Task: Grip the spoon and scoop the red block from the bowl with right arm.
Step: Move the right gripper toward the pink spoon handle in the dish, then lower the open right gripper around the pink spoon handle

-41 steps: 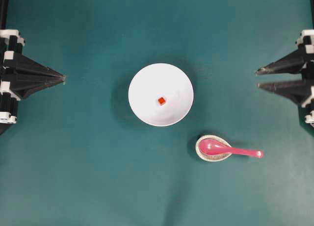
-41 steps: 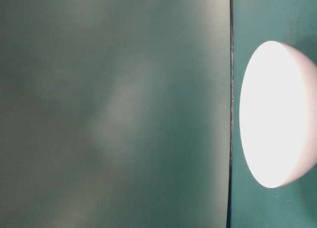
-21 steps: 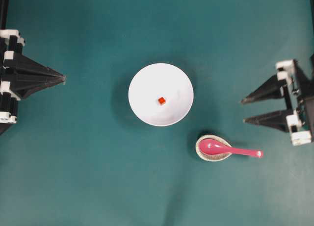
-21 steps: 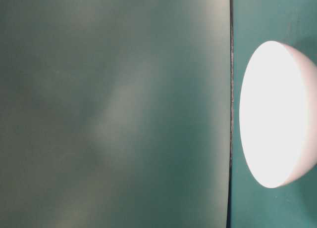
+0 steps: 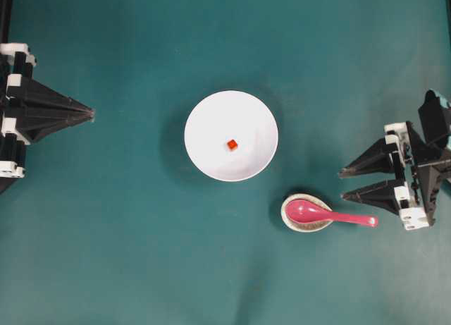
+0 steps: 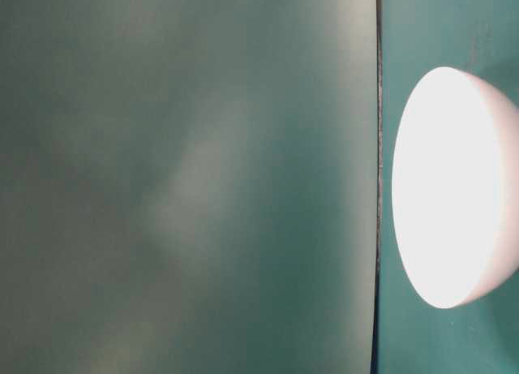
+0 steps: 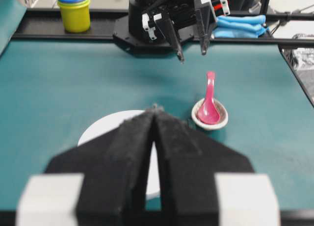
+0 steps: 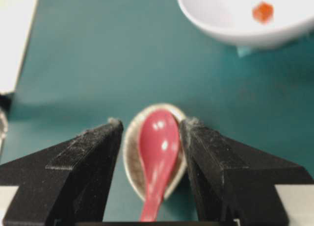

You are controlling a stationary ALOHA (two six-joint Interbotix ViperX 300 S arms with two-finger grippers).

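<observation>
Counter [image 5: 127, 254] surface is teal, carrying everything in view. Bowl [image 5: 231, 136], white and round, sits near the middle; from table level it shows only as an overexposed white shape [image 6: 454, 187] at the right edge.

Right arm's end effector [image 5: 341, 185] hangs at the right side of the overhead view, its jaws spread wide and empty, tips aimed toward the middle of the counter. From its own wrist camera the spoon lies framed in the gap between the two black fingers [image 8: 88, 157], not touching either that I can see. Left end effector [image 5: 91, 113] sits at the far left edge, jaws pressed together, nothing between them.

Spoon rest dish [image 5: 306, 213], small, speckled cream, stands below and right of the bowl, apart from it. Spoon [image 5: 331, 215], glossy pink, lies with its bowl in the dish and its handle stretching toward the right arm, the handle's end just below the lower fingertip in the overhead view.

Red block [image 5: 231, 144], tiny, rests inside the bowl near its centre; also visible from the right wrist camera [image 8: 263, 12].
</observation>
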